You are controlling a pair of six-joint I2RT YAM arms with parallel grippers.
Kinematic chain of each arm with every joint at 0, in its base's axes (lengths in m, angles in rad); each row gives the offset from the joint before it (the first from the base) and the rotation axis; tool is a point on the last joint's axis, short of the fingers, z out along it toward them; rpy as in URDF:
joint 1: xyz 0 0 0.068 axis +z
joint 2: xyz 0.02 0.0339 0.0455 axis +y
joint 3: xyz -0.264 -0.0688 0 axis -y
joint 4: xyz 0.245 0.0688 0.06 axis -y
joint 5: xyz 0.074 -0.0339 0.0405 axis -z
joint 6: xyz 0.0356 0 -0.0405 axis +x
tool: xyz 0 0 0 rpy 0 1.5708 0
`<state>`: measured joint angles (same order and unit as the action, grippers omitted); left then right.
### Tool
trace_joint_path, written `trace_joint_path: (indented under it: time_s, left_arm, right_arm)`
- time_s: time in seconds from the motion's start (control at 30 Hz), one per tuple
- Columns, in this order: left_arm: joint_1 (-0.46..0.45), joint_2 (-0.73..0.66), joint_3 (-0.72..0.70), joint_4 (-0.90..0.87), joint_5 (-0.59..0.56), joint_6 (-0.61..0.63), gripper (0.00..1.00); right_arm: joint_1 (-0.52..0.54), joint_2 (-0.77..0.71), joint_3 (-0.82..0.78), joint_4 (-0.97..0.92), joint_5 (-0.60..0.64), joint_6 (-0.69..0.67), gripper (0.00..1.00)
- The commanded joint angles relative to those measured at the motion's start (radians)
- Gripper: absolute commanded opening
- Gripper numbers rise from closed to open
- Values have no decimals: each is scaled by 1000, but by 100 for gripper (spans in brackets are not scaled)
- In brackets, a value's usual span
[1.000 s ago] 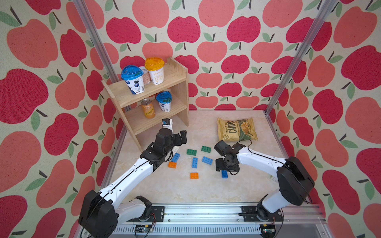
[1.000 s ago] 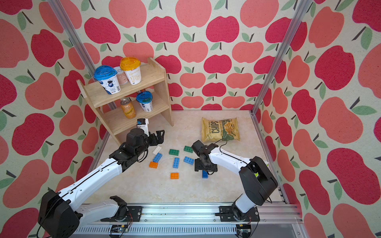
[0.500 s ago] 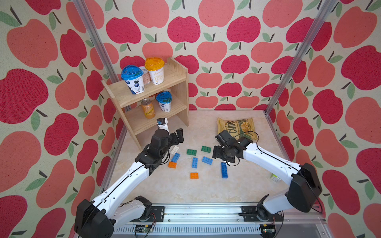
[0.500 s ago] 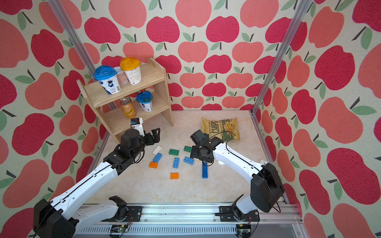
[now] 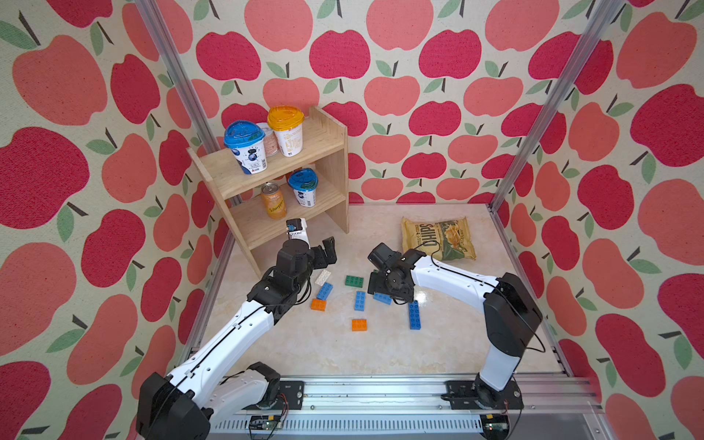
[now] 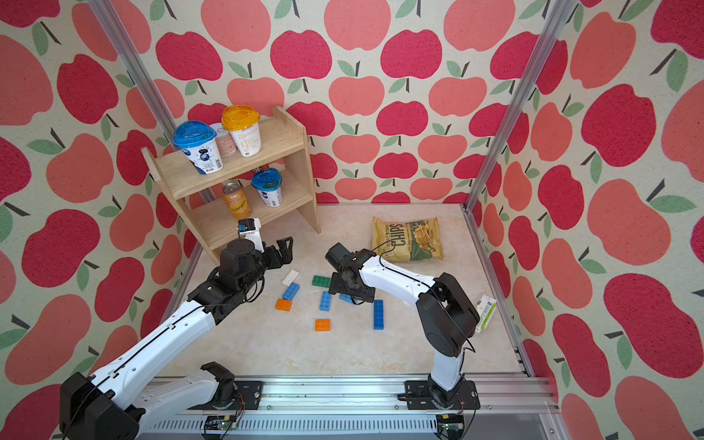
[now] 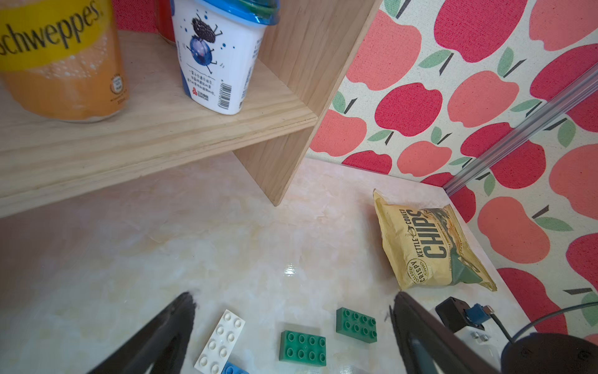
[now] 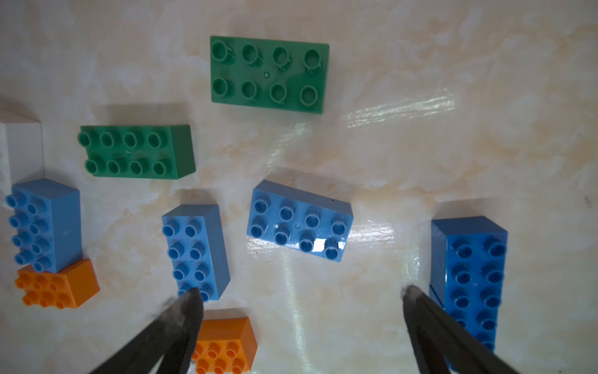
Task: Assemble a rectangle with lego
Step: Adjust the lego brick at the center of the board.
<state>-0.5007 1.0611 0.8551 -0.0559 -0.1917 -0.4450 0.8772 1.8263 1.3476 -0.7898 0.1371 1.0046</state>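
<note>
Loose lego lies mid-table. In both top views I see a white brick (image 5: pixel 323 277), light blue bricks (image 5: pixel 324 291) (image 5: pixel 360 300) (image 5: pixel 382 298), a green brick (image 5: pixel 354 281), orange bricks (image 5: pixel 318 304) (image 5: pixel 359 324) and a long dark blue stack (image 5: pixel 415 314). My right gripper (image 5: pixel 386 287) (image 8: pixel 301 290) hangs open and empty just above the table, between a light blue brick (image 8: pixel 195 251) and the dark blue stack (image 8: pixel 470 275). A second green brick (image 8: pixel 269 73) shows beyond it. My left gripper (image 5: pixel 325 253) (image 7: pixel 293 296) is open and empty, raised above the white brick (image 7: pixel 220 343).
A wooden shelf (image 5: pixel 327 152) with cups and an orange can stands at the back left, close behind my left gripper. A chips bag (image 5: pixel 438 238) lies at the back right. A small green-and-white carton (image 6: pixel 485 313) sits by the right wall.
My right gripper lifted off the dark blue stack, opened wide and swung left over the light blue bricks. My left gripper drew back slightly toward the shelf.
</note>
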Motion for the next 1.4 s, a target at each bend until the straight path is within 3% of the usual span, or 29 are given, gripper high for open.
trace_joint_path:
  time_s: [0.0, 0.33, 0.63, 0.73, 1.0, 1.2, 1.37]
  left_arm:
    - [11, -7, -11, -16, 12, 25, 98]
    - [40, -13, -27, -12, 28, 23, 97]
    - [54, -6, -45, 13, 48, 25, 97]
    - [60, -11, -56, 28, 62, 26, 97]
    - [102, -26, -151, 173, 188, 75, 97]
    - [103, 7, -264, 357, 296, 172, 97]
    - [89, 91, -278, 414, 403, 229, 97]
  right_arm:
    - [2, 45, 37, -22, -4, 15, 100]
    - [-21, 134, 68, -10, -17, -24, 95]
    - [-32, 201, 111, -1, -42, -68, 81]
    - [-32, 202, 116, -3, -46, -79, 71]
    - [-46, 147, 103, -8, -28, -171, 55]
    - [-83, 97, 100, -43, -12, -294, 54]
    - [-142, 107, 101, -67, -26, -405, 54]
